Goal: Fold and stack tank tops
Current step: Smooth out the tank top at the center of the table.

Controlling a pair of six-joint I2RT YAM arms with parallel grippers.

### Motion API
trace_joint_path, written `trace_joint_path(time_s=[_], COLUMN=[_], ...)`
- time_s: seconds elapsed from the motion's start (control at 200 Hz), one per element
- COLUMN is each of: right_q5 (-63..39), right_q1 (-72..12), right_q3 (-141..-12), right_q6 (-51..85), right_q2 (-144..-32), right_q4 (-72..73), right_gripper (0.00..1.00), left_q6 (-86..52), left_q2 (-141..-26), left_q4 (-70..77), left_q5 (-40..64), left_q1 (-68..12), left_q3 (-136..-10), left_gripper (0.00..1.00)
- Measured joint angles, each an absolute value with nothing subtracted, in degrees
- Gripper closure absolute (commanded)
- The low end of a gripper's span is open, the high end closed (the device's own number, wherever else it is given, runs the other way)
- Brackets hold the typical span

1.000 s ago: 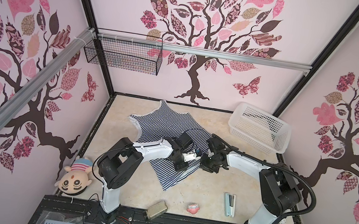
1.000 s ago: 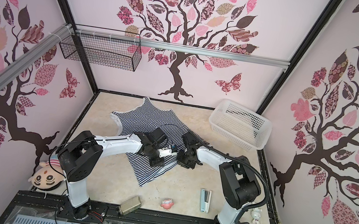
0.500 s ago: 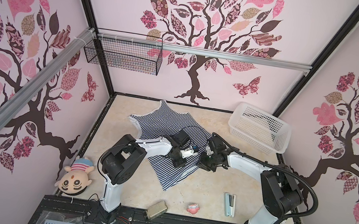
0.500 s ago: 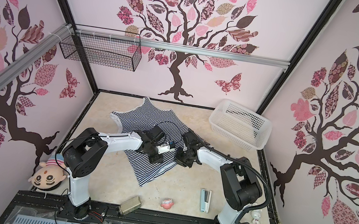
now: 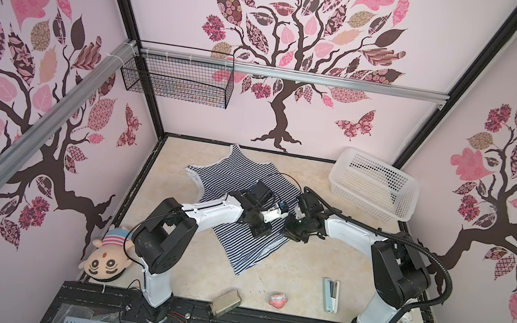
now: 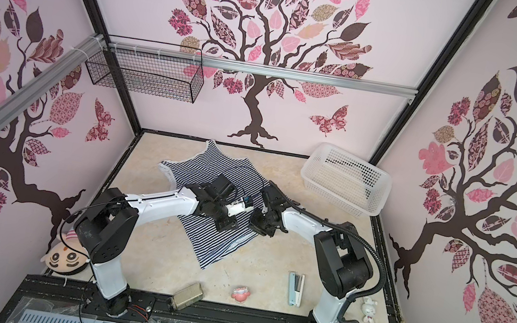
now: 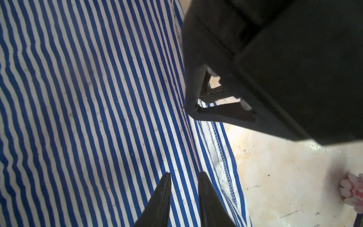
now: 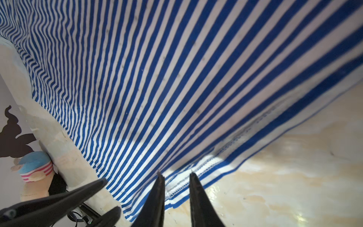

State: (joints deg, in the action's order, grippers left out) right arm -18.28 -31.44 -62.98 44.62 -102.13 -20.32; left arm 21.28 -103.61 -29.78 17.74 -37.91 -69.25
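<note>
The striped tank top (image 5: 245, 250) lies spread flat mid-table (image 5: 301, 277). Above it the left gripper (image 7: 185, 173) hovers, jaws slightly parted and holding nothing. The right gripper (image 8: 175, 173) sits at the cloth's stitched edge, jaws likewise narrowly apart. A white basket (image 5: 364, 202) stands back right.

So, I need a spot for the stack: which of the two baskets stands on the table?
The white plastic basket, in the far right corner of the table; the black wire basket hangs from the rail.
</note>
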Motion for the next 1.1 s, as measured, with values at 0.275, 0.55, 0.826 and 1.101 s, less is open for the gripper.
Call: trace_joint_path(time_s=[0.275, 0.55, 0.826, 1.101], right_q5=[-18.3, -18.1, -18.0, -18.3], right_q1=[-31.4, -31.3, -31.3, -31.4], right_q3=[-62.2, -60.2, -59.1, -60.1], right_q6=[44.6, 44.7, 44.6, 44.6], right_q2=[-102.0, -102.0, -102.0, -102.0], right_q4=[-20.7, -20.9, -22.1, -21.6], right_gripper=[0.74, 0.74, 0.74, 0.74], left_q6=[21.2, 21.6, 22.1, 21.8], left_q2=[-104.3, -106.8, -109.9, -111.9], left_q4=[-30.2, -30.4, -30.0, -28.4], left_q5=[21.3, 22.3, 19.8, 14.5], left_q1=[-37.9, -38.5, -38.6, -38.9], left_q3=[-69.3, -70.3, -71.2, -71.7], left_gripper=[0.70, 0.69, 0.69, 0.69])
